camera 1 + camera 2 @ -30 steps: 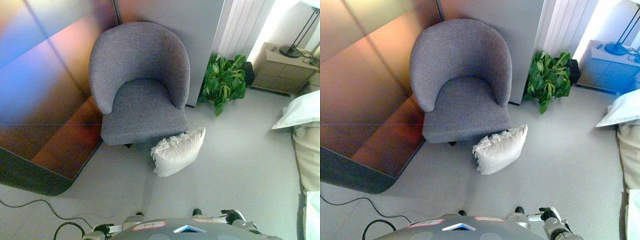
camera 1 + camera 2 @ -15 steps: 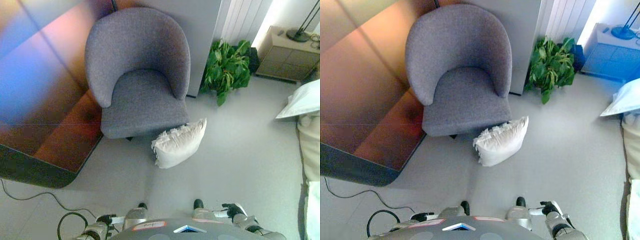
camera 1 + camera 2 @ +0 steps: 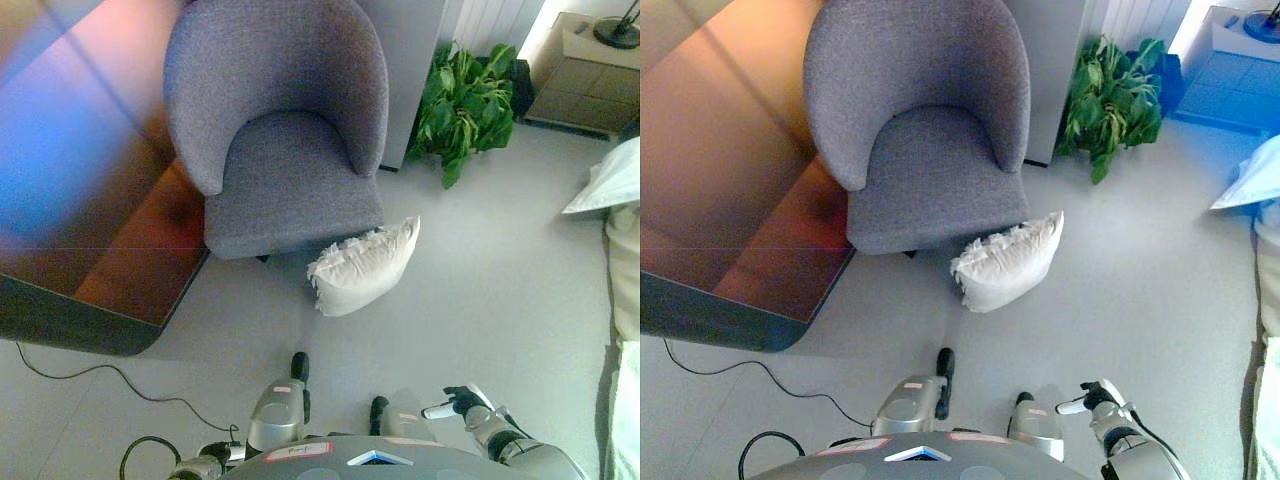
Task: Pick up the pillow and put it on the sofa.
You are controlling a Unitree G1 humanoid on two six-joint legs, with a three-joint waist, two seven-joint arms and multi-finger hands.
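One grey upholstered tub chair (image 3: 280,140), the sofa of the task, stands at the left with a deep curved back and a woven-looking seat that sits bare to receive the cushion. Just right of its front corner, a soft off-white frilled-edge pillow (image 3: 362,268) leans on the pale floor (image 3: 480,290), propped against the seat base. Lower right, the right robot hand (image 3: 1096,399) hangs low, holding nothing, fingers relaxed; the left robot hand's fingers I cannot tell.
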